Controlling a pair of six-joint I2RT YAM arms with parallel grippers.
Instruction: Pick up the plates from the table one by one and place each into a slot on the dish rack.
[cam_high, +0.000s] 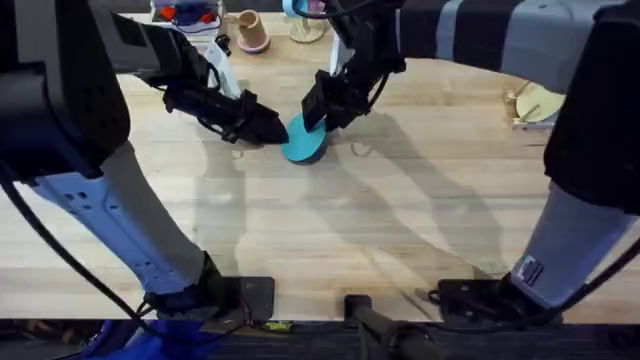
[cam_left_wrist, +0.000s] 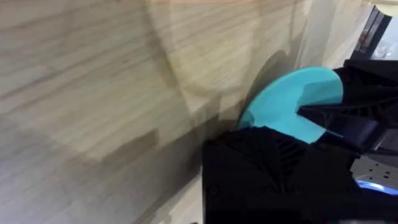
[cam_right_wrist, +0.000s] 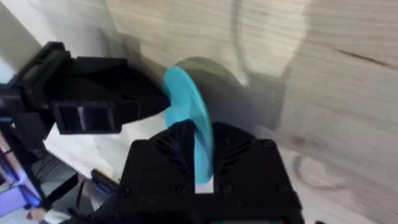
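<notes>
turquoise plate (cam_high: 302, 139) edge-on between right claw (cam_right_wrist: 203, 163) fingers, left claw (cam_high: 268, 128) touching

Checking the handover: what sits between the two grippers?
The turquoise plate: overhead, the left gripper meets one edge and the right gripper the other; the right wrist view shows it on edge between that gripper's fingers.

The large light wooden table (cam_high: 400, 220) of pale planks carries a small pale wooden dish rack (cam_high: 535, 104) at its right edge.
</notes>
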